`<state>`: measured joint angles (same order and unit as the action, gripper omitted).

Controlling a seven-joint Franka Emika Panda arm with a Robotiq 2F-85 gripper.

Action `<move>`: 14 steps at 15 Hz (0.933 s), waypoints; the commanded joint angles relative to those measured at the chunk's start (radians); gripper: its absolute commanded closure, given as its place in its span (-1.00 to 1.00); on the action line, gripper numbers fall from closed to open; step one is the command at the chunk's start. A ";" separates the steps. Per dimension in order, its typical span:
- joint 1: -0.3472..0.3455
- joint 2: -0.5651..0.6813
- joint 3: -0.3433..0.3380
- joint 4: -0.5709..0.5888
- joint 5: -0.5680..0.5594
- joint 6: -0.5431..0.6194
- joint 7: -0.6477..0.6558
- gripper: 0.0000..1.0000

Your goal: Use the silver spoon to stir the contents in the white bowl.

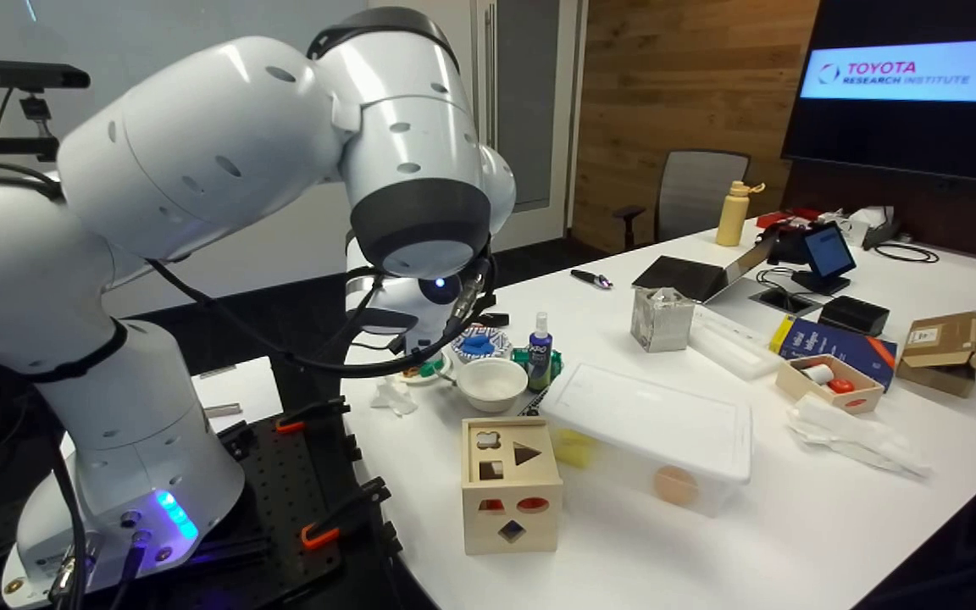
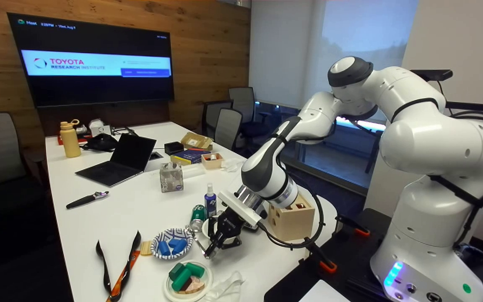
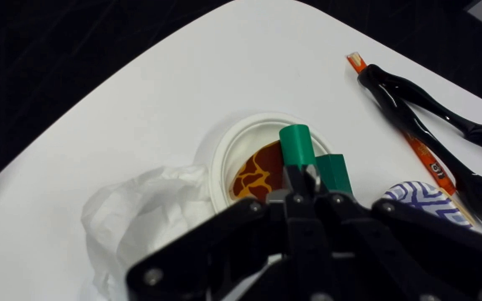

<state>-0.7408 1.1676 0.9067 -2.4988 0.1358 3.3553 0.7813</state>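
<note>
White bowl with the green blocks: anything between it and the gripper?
In an exterior view, nothing visible stands between the gripper and that white bowl; the patterned bowl and the crumpled tissue sit to either side, off the direct line.

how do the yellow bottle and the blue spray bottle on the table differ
The yellow bottle is bigger than the blue spray bottle. The yellow bottle has a looped lid; the blue spray bottle, a pale top. Both stand upright on the table.
</note>
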 commanded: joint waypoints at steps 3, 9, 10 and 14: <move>-0.037 0.018 -0.027 0.019 0.028 -0.057 -0.090 0.98; -0.086 0.033 -0.045 0.018 0.059 -0.108 -0.141 -0.16; -0.090 0.037 -0.048 0.019 0.065 -0.115 -0.146 -0.33; -0.095 0.033 -0.046 0.020 0.104 -0.138 -0.167 -0.94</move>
<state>-0.8241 1.2027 0.8479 -2.4826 0.1950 3.2603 0.6496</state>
